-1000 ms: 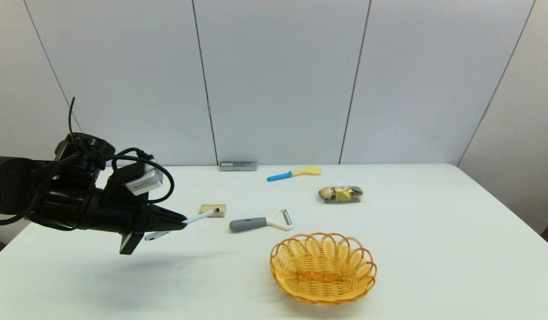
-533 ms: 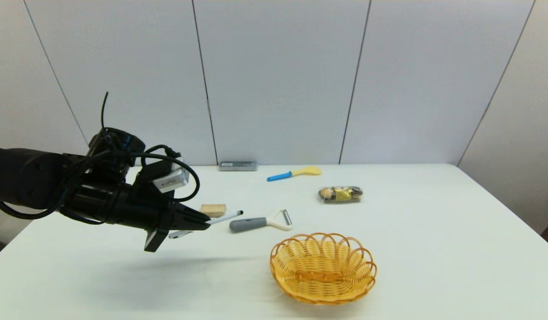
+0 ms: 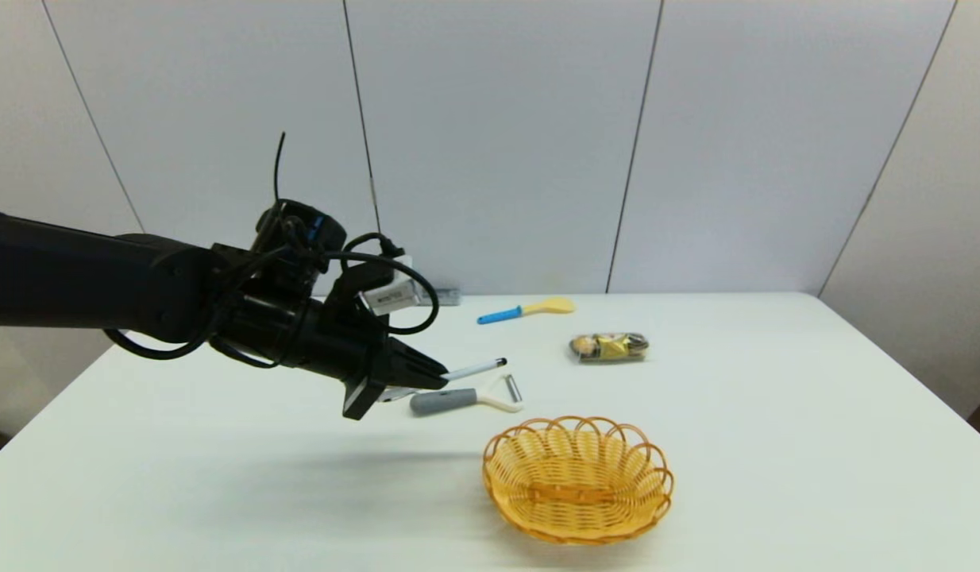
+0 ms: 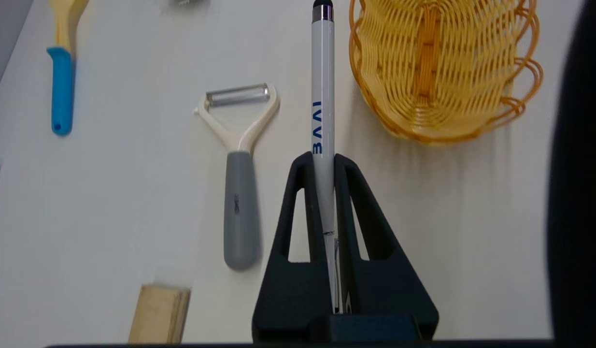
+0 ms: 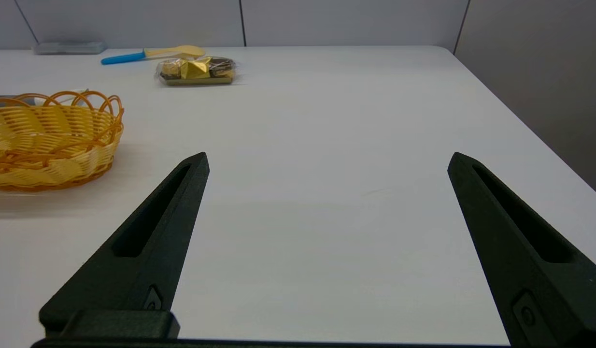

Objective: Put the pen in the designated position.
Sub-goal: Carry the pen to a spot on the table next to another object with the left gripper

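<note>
Nearest: wicker basket point(image 3: 577, 479) on the white table point(image 3: 776, 445), front centre. Right gripper point(image 5: 327, 159) parked low over bare table on the right side, fingers spread wide, holding nothing. Next back: left gripper point(image 3: 438, 373) in the air above the table, left of the basket, fingers clamped on the pen point(image 3: 474, 369). The pen sticks out past the fingertips, black tip forward, pointing right and slightly up (blue lettering on the barrel in the left wrist view point(image 4: 322, 96)). Grey-handled peeler point(image 3: 466, 396) lies on the table just under the pen, not touching it. Small wooden block point(image 4: 159, 314) near the peeler handle. Further back: wrapped snack pack point(image 3: 609, 347), then blue-handled yellow spoon point(image 3: 526, 310) near the wall.
</note>
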